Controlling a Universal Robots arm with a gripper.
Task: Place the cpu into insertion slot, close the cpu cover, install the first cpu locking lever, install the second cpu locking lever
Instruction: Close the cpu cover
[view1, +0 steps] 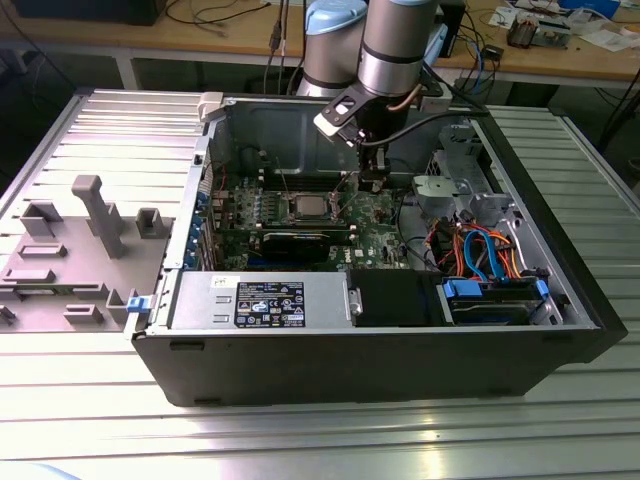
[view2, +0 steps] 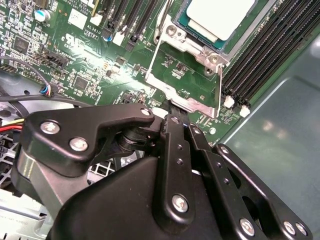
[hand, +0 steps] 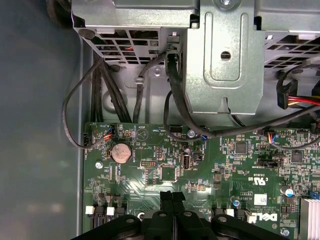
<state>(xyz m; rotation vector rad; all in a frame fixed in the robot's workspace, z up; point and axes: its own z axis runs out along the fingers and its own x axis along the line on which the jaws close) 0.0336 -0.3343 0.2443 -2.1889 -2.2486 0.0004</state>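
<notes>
Down inside the open computer case (view1: 350, 350), the pincer (view2: 172, 111) had its two fingers pressed flat together, with no gap and nothing visibly pinched between them in both wrist views. Its tip was right up at the free edge of the cpu cover (view2: 197, 104), though I couldn't tell whether it was actually touching the metal; the cover was swung open, hinged at the near side of the insertion slot (view2: 192, 44) and folded out toward the pincer, so the green motherboard (hand: 200, 165) showed through its big square cut-out; just past the hinge the cpu (view2: 220, 17) lay flat in the slot, pale silver top up, sitting square inside the rim as far as I could judge; in the exterior view the pincer hung just to the exterior view's right of the insertion slot.

Progress-wise, my read: chip placement looked done; the cover wasn't closed yet; and with the cover up, neither locking lever could've been latched, so both of those were left too; call it roughly one step of four finished, and with the pincer parked at the cover's edge, the cover-closing step looked like the one in hand.
</notes>
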